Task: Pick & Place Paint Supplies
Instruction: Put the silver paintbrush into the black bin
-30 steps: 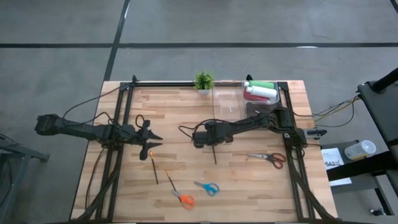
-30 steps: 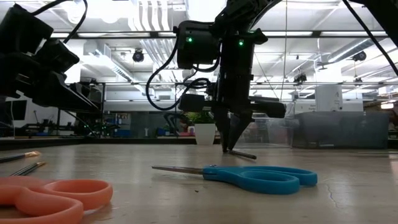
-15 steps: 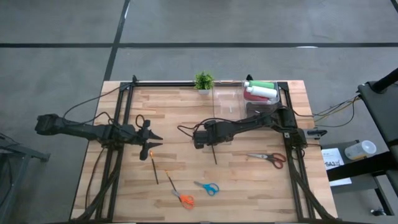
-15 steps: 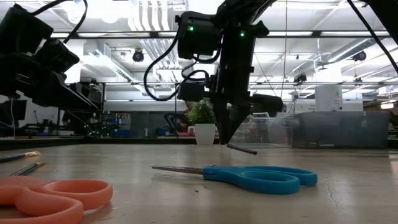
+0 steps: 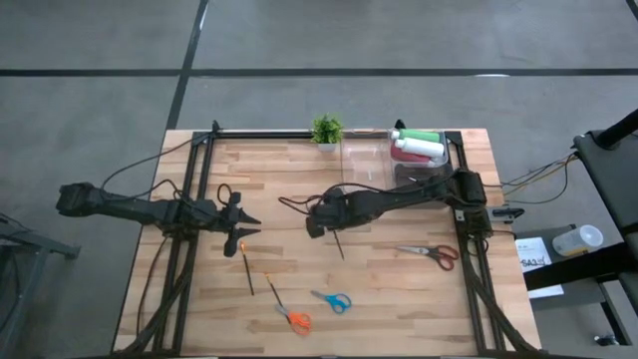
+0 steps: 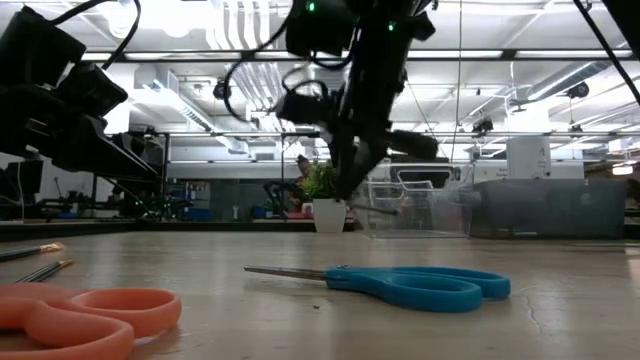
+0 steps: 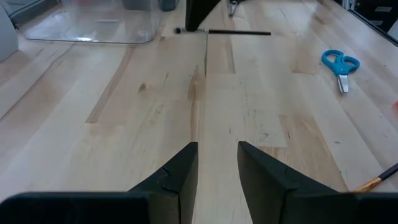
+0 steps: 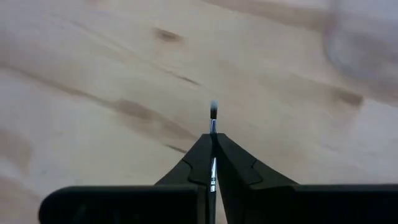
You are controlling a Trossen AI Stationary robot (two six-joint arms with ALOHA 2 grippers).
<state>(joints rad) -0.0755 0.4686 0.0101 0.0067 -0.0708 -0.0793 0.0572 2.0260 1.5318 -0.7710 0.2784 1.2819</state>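
Above wooden table (image 5: 399, 299) — right gripper (image 8: 212, 140) jaws clamp thin brush (image 5: 338, 242).

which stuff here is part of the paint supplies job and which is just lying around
Job:
- thin brush pinched in the right gripper, off the table
- two brushes on the table by the left gripper
- bottles in the clear bin

Lying about:
- blue scissors
- orange scissors
- red scissors
- potted plant
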